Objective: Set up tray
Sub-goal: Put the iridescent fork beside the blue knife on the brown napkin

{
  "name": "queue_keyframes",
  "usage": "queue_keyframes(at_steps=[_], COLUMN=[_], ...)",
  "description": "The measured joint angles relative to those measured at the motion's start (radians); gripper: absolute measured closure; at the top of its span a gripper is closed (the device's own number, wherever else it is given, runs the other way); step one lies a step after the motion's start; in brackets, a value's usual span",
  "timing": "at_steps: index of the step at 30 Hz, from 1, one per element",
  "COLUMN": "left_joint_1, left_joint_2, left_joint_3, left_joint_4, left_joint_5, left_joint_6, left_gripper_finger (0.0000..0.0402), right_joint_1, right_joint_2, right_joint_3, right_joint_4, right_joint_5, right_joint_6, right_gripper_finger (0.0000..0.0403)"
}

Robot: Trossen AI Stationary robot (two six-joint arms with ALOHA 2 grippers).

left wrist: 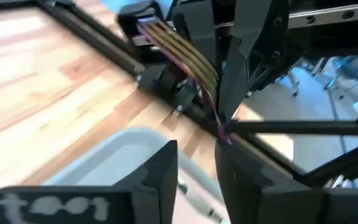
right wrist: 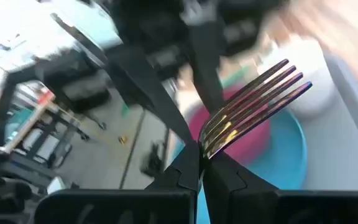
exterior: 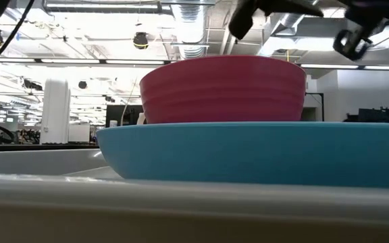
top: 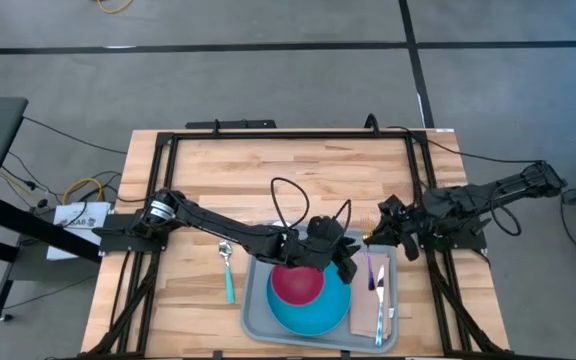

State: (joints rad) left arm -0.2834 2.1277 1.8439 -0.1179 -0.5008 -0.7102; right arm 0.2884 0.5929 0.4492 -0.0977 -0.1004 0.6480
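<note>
A: tray (top: 258,322) pose?
B: near edge of the wooden table (top: 268,170), long axis left-right, holding blue plate (top: 313,310) and red bowl (top: 298,284)

A: claws?
B: right gripper (right wrist: 201,163) clamped on fork (right wrist: 253,102); left gripper (left wrist: 197,168) parted over tray, empty

On the bench (top: 298,170), the tray (top: 258,322) sits at the near edge. In it a bowl (top: 296,284) rests on a plate (top: 313,315), cutlery (top: 379,290) to their right. A spoon (top: 227,270) lies left of the tray.
</note>
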Motion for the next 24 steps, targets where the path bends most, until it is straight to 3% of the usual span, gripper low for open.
queue_keyframes(at_steps=[6,15,24], left_joint_1=[-0.012,-0.014,0.001], left_joint_2=[0.0,0.0,0.0], left_joint_3=[0.0,0.0,0.0], left_joint_4=[-0.052,-0.051,-0.05], left_joint_5=[-0.001,0.0,0.051], left_joint_6=[-0.144,-0.168,-0.169], left_gripper_finger=[0.0293,0.0303,0.0304], right_joint_1=[0.07,0.25,0.405], right_joint_2=[-0.025,0.03,0.214], right_joint_3=[0.0,0.0,0.0], right_joint_4=[-0.234,-0.542,-0.392], right_joint_5=[0.107,0.228,0.394], right_joint_6=[0.222,0.664,0.958], right_gripper_finger=[0.0401,0.0401,0.0402])
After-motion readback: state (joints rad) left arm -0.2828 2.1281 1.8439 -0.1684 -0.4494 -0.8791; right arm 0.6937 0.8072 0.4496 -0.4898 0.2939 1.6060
